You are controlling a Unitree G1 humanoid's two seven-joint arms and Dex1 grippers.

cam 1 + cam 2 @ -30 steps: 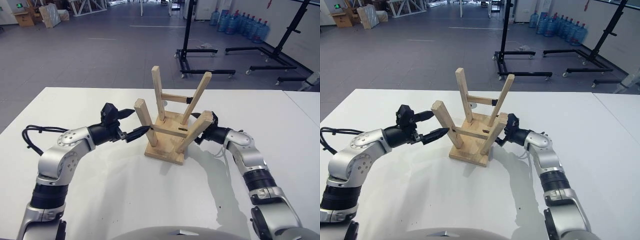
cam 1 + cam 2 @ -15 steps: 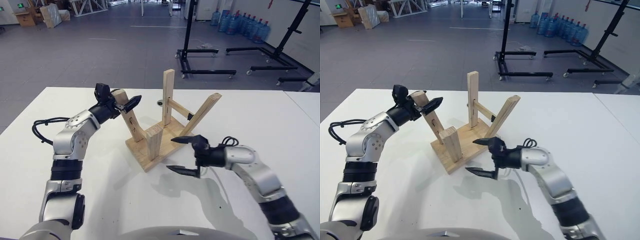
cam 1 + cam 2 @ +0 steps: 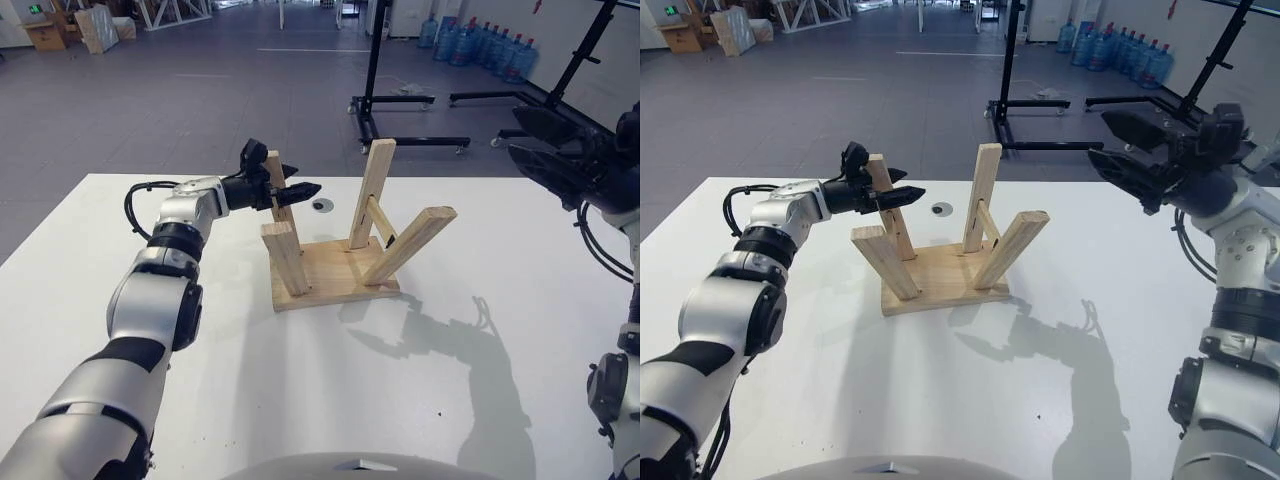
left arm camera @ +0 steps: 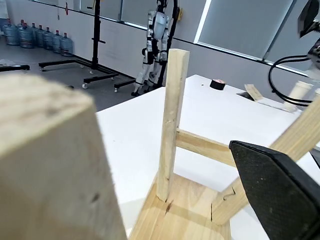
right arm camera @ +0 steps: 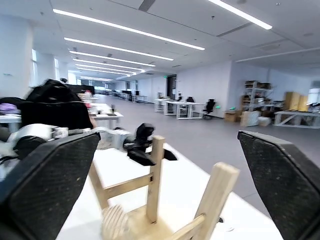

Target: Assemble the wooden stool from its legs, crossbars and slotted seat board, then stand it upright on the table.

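The wooden stool (image 3: 335, 278) lies upside down on the white table (image 3: 120, 330), seat board flat and its legs pointing up. A crossbar (image 3: 380, 220) joins the two right legs. My left gripper (image 3: 308, 178) is stretched out to the far-left leg (image 3: 273, 172), its fingers straddling the leg near the top. In the left wrist view that leg (image 4: 50, 165) is close up, with a gap between it and one finger pad (image 4: 280, 195), so the gripper is open. My right gripper (image 3: 1097, 135) hangs high at the right, well clear of the stool, wide open and holding nothing.
A round cable-hole cover is set in the table just behind the stool. Black wheeled stands (image 3: 410, 100) are on the floor beyond the far edge. A second white table (image 3: 605, 200) adjoins at the right. Bare tabletop lies in front of the stool.
The stool has turned on the table so its seat board now lies square to me. My right gripper has risen from beside the stool to high at the right. My left arm has stretched out farther.
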